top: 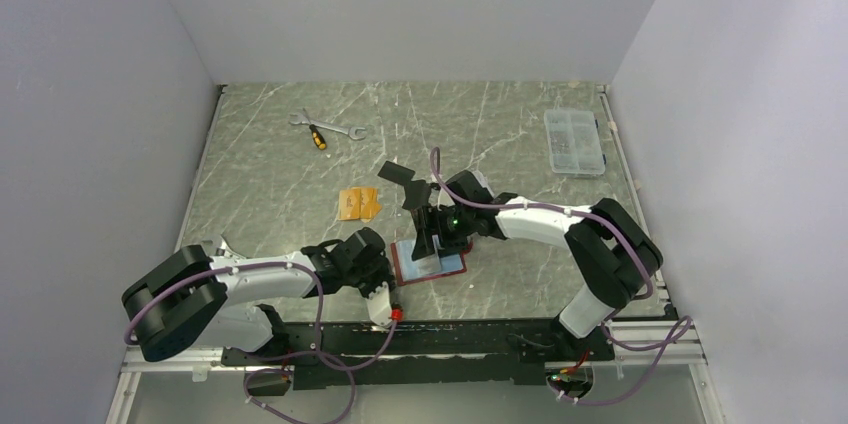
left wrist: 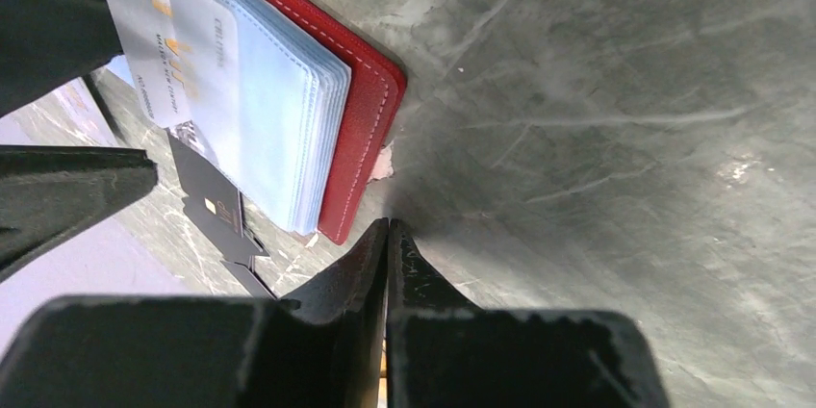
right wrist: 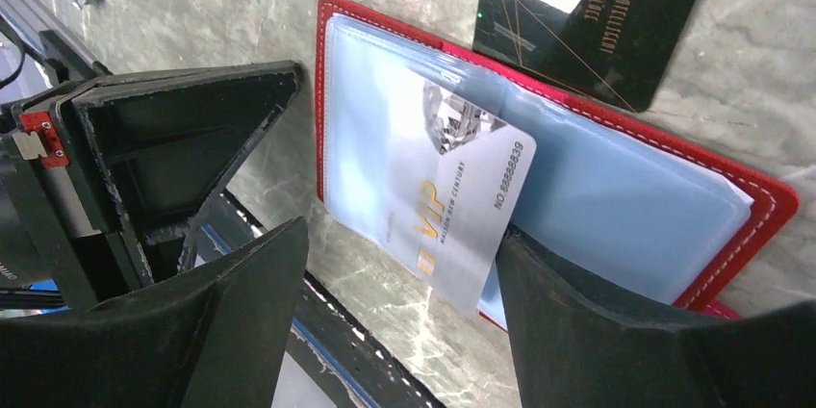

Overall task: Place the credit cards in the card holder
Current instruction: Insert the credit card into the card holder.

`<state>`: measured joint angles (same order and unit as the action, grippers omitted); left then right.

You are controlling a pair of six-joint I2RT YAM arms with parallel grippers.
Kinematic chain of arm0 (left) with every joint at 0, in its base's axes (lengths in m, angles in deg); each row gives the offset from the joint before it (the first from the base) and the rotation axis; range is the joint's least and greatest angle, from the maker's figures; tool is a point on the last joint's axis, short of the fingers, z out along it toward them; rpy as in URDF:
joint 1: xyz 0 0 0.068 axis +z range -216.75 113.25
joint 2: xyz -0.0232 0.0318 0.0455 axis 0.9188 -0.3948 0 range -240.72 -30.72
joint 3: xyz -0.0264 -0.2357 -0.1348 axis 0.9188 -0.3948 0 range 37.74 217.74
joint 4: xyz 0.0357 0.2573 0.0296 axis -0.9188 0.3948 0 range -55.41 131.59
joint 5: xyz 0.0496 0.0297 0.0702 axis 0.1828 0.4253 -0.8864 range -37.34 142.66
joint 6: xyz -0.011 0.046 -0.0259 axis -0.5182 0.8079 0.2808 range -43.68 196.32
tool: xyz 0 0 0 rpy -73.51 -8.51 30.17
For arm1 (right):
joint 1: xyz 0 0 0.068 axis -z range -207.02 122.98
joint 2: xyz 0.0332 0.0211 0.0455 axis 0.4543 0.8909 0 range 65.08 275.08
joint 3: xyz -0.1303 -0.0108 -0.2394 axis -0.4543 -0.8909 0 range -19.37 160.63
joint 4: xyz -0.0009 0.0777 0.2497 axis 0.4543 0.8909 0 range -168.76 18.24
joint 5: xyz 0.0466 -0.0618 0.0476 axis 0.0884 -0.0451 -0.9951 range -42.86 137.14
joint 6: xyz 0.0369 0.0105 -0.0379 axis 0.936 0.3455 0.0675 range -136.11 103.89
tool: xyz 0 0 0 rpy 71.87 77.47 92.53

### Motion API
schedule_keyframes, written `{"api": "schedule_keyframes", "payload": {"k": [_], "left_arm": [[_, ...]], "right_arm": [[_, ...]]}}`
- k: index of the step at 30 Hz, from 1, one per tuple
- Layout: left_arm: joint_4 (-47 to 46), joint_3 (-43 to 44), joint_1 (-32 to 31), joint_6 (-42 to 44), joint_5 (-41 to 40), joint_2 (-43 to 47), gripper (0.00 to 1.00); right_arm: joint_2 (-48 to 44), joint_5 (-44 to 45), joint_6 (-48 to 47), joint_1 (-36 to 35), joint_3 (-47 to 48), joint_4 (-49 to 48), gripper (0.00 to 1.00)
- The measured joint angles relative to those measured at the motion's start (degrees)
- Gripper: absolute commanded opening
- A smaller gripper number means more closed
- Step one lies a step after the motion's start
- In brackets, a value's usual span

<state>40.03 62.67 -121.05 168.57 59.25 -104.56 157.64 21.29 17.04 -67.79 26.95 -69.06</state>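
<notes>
Closest to the lens, the two fingers of your right pincer (right wrist: 402, 233) stand wide apart, one on each side of a silver-grey card (right wrist: 452, 206). The card's edge lies against the finger (right wrist: 597, 331) on the right of the wrist view. On the other side, bare worktop (top: 500, 134) shows between the card and the opposite finger, so the pincer spans the card without clamping it. The card is tilted. Its upper corner is tucked under a clear sleeve of the card holder (right wrist: 674, 143), and the rest, with the "VIP" print, lies over the sleeves, down to the holder's near edge.

The holder lies open and flat on the worktop at its near edge, between the two arms, sleeves facing up. A black card (right wrist: 597, 13) lies on the worktop just beyond its far side.

Your left pincer (left wrist: 387, 232) is closed, the fingers pressed together with nothing between them. Its tips sit just beside the holder's red corner; you cannot tell from here whether they touch the worktop.

Farther out, a small pile of orange cards (top: 358, 204) lies well to the left of the holder, and more black cards (top: 397, 172) lie behind the right pincer. Near the back of the worktop are a wrench (top: 343, 130) with a screwdriver (top: 316, 137) lying across it, and a clear compartment box (top: 573, 142) at the far right.
</notes>
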Motion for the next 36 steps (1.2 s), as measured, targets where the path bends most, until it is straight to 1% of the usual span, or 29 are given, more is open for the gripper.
{"api": "schedule_keyframes", "payload": {"k": [4,6,7,9,11,12,14,15,27,36], "left_arm": [[0.4,-0.2,0.0,0.0,0.0,0.4,0.06],[0.8,-0.2,0.0,0.1,-0.1,0.5,0.06],[1.0,-0.2,0.0,0.1,-0.2,0.6,0.06],[1.1,-0.2,0.0,0.2,-0.3,0.7,0.06],[1.3,-0.2,0.0,0.2,-0.3,0.7,0.06],[1.3,-0.2,0.0,0.3,-0.3,0.8,0.05],[1.3,-0.2,0.0,0.4,-0.4,0.8,0.06],[1.3,-0.2,0.0,0.5,-0.4,0.8,0.06],[-0.2,-0.2,0.1,1.5,-0.9,-0.2,0.05],[-2.8,-0.2,0.2,3.2,-1.3,-1.8,0.06]], "right_arm": [[-0.3,0.3,-0.7,0.7,0.8,2.6,0.7],[-1.2,0.4,-1.0,1.7,0.8,4.0,0.65],[-1.8,0.4,-1.2,2.5,0.7,4.6,0.61],[-3.2,0.4,-1.6,4.2,0.7,5.2,0.5],[-4.5,0.3,-1.7,5.7,0.4,5.2,0.35],[-5.0,0.3,-1.7,6.5,0.1,4.9,0.3],[-5.2,0.2,-1.6,7.4,-0.6,4.2,0.21],[-5.2,0.2,-1.4,7.6,-1.1,3.7,0.19],[-2.7,-1.0,0.9,8.1,-5.8,-1.3,0.19],[-0.7,-3.2,4.0,8.0,-7.4,-7.5,0.18]]}}
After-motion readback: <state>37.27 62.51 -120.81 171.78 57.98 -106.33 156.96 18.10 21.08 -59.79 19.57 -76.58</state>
